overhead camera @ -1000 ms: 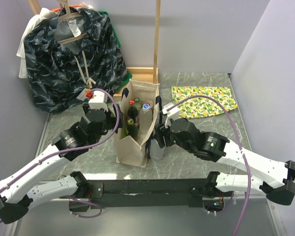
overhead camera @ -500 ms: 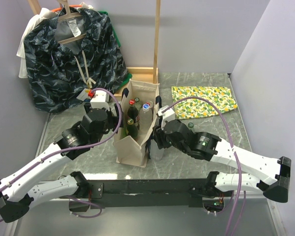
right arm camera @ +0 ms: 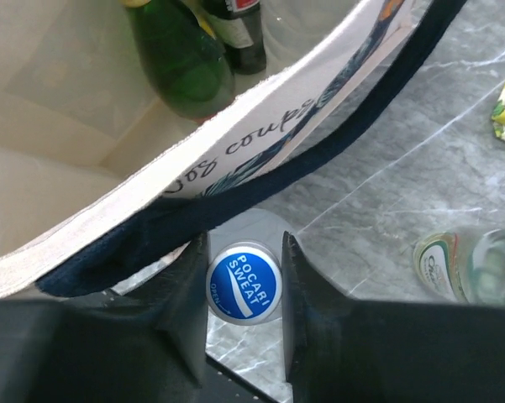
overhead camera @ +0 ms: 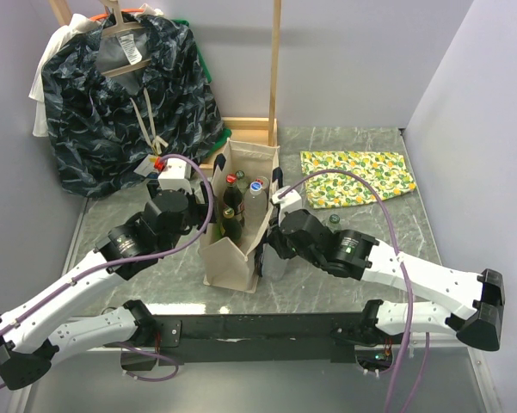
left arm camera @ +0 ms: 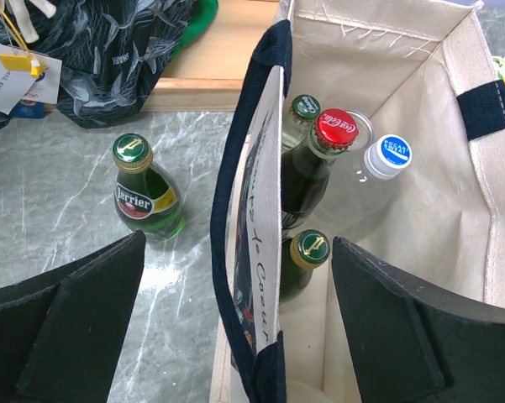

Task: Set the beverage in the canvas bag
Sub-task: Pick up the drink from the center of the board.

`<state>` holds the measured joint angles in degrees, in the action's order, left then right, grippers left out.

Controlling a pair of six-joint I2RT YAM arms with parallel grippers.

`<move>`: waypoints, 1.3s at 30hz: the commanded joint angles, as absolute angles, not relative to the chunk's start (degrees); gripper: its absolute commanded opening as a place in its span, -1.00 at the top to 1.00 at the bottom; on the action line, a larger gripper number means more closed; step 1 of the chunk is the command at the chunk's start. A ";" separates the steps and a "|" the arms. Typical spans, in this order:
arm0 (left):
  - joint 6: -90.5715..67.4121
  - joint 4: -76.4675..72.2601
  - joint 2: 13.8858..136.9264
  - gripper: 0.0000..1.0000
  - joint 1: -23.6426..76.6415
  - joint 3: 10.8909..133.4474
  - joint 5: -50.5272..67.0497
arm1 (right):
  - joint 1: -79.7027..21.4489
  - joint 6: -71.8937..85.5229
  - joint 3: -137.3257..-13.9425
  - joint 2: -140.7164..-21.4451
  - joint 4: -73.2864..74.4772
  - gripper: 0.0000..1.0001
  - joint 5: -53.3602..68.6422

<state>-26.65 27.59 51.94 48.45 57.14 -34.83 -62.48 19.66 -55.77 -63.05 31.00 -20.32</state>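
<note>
Blue-capped and clear, the Pocari Sweat bottle appeared to stand on the table just outside the canvas bag, against its right wall and below the rim, not yet inside. The right gripper was clamped at its neck, one finger pressed to each side of the cap, probably so it could be lifted over the rim. The left gripper had its jaws wide apart, straddling the bag's left wall with one finger inside and one outside. That looked meant to keep the soft side from folding inward. Four bottles already stood in the bag, and a Perrier bottle stood on the table beside it. Compared with a second earlier, the right gripper had dropped a little and closed on the bottle, while the Pocari Sweat bottle, the bag and the left arm had hardly shifted.
</note>
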 commanded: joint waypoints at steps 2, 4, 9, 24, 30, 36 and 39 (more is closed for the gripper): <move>-26.63 26.28 51.06 -0.93 48.34 56.87 -35.07 | -62.75 21.01 -56.07 -62.49 31.38 1.00 -19.78; -26.63 26.37 51.24 -0.93 48.34 56.95 -34.89 | -62.84 21.18 -56.07 -61.18 31.03 1.00 -20.30; -26.46 26.46 51.15 -0.93 48.34 57.13 -34.54 | -62.75 20.66 -56.34 -58.01 29.88 1.00 -20.92; -26.28 26.98 52.29 -0.93 48.34 57.48 -33.13 | -62.75 19.25 -59.94 -52.47 30.94 1.00 -26.63; -27.33 28.65 51.51 -0.93 48.34 56.95 -33.22 | -62.75 18.63 -62.13 -51.24 31.38 1.00 -29.26; -28.30 29.09 49.92 -0.95 48.34 55.64 -31.82 | -62.75 17.67 -65.38 -50.71 31.82 1.00 -31.20; -28.92 29.53 49.75 -0.98 48.34 55.20 -31.29 | -62.75 16.44 -67.05 -50.62 31.73 1.00 -31.64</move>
<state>-27.64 28.99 50.98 48.45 55.88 -32.77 -62.50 18.11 -60.38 -53.15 38.63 -27.66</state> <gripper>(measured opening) 0.980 0.416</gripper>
